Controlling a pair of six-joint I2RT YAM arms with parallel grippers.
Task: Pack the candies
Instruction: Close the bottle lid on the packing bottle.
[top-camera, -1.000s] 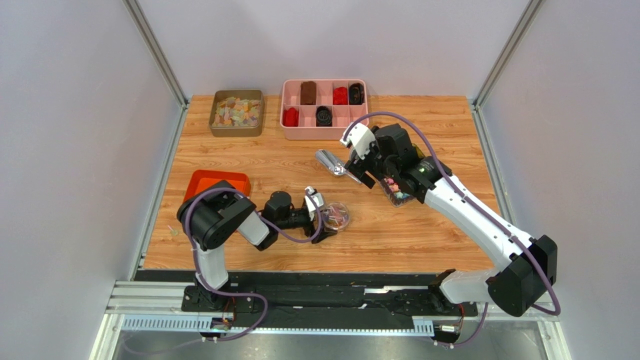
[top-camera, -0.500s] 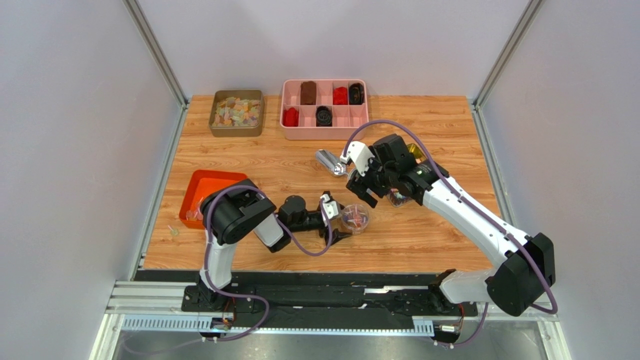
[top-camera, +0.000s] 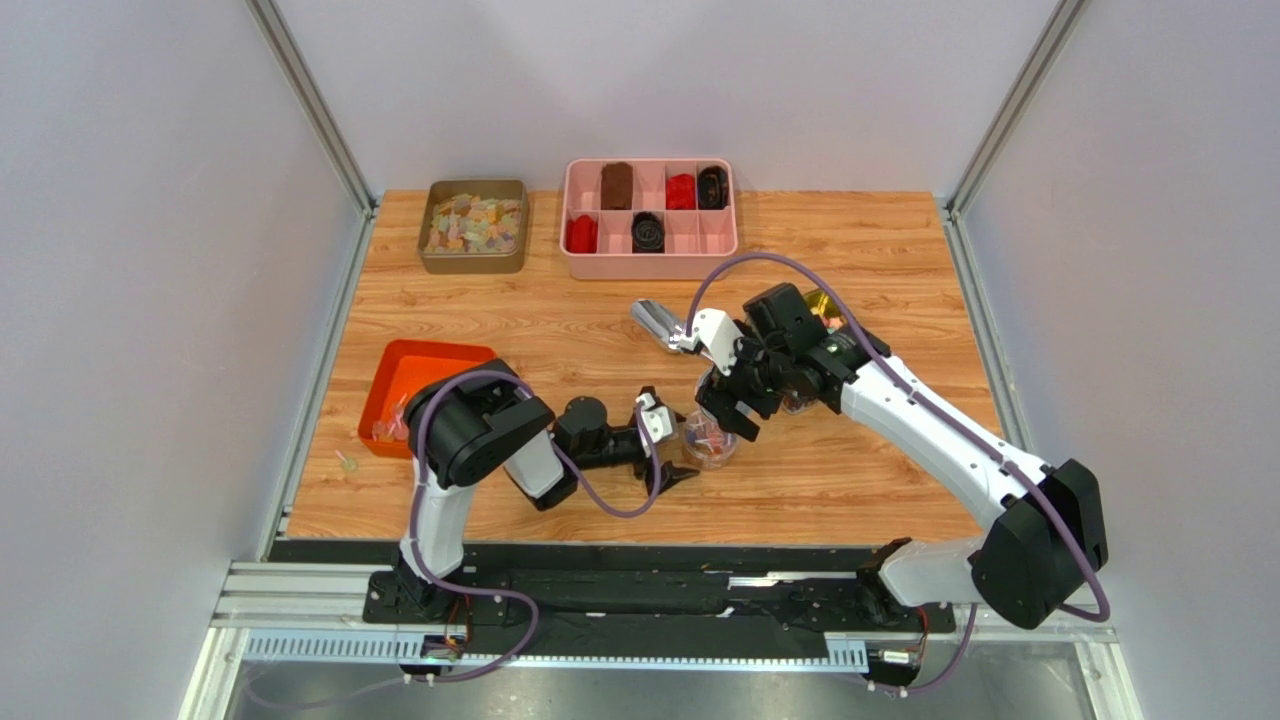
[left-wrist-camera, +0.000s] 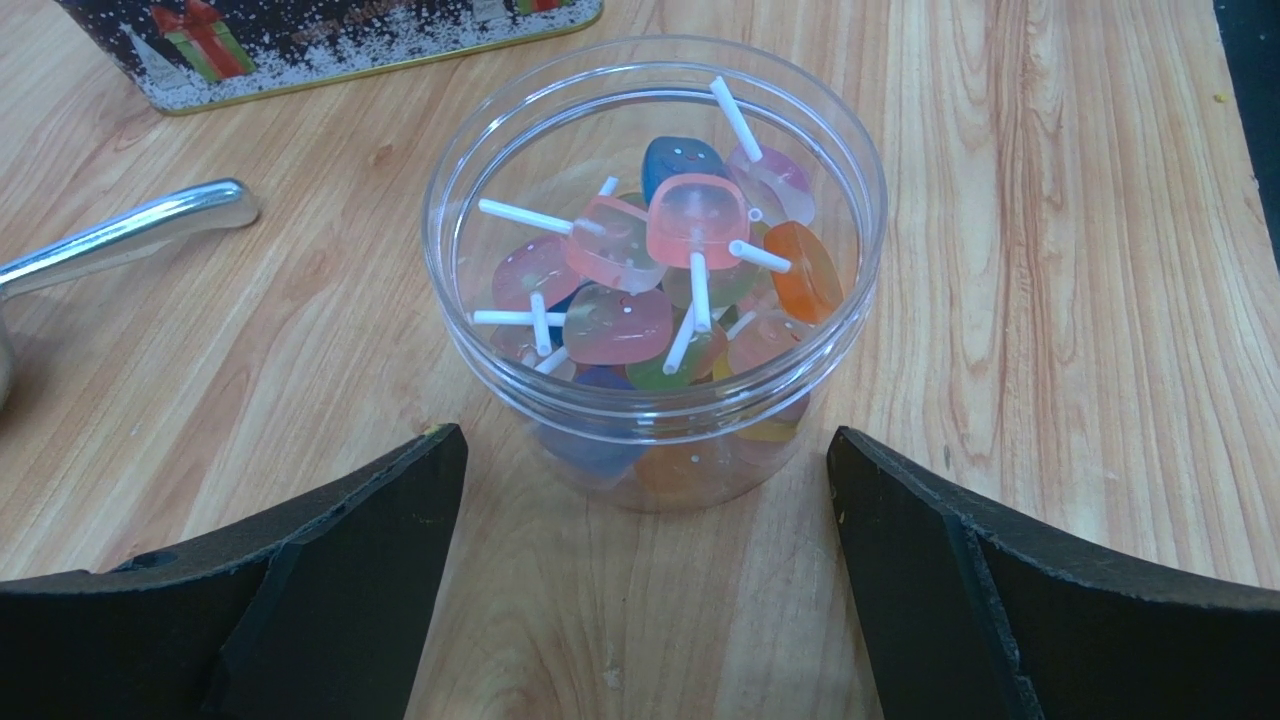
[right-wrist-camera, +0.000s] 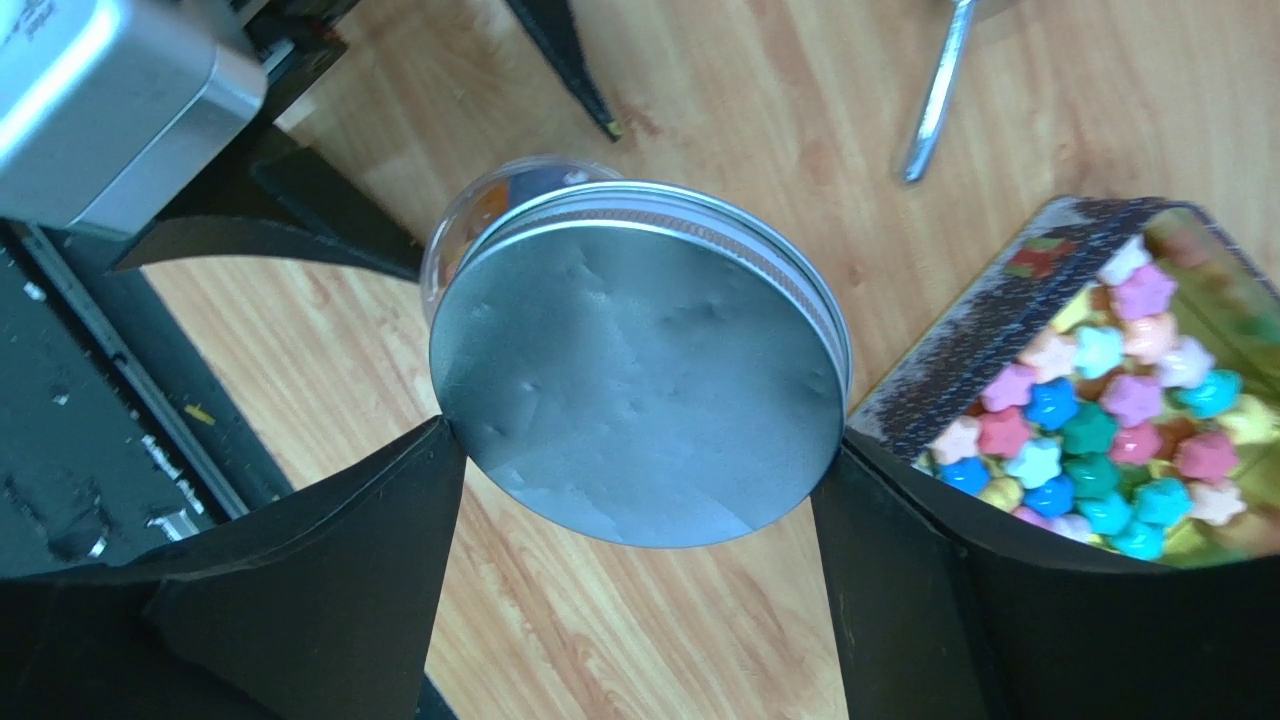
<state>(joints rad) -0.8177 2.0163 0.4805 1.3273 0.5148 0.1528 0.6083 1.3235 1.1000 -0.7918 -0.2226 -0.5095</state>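
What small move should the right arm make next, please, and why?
Probably centre the lid and lower it onto the jar. The right gripper holds it above the jar's open mouth, a little off-centre; the candies are inside, and the left gripper stands open either side of the jar.

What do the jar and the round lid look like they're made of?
The jar looks like clear glossy plastic: the candies show through its wall. The lid looks like metal, matt silver-grey with small dents and a ridged rim; tin or aluminium, I cannot tell.
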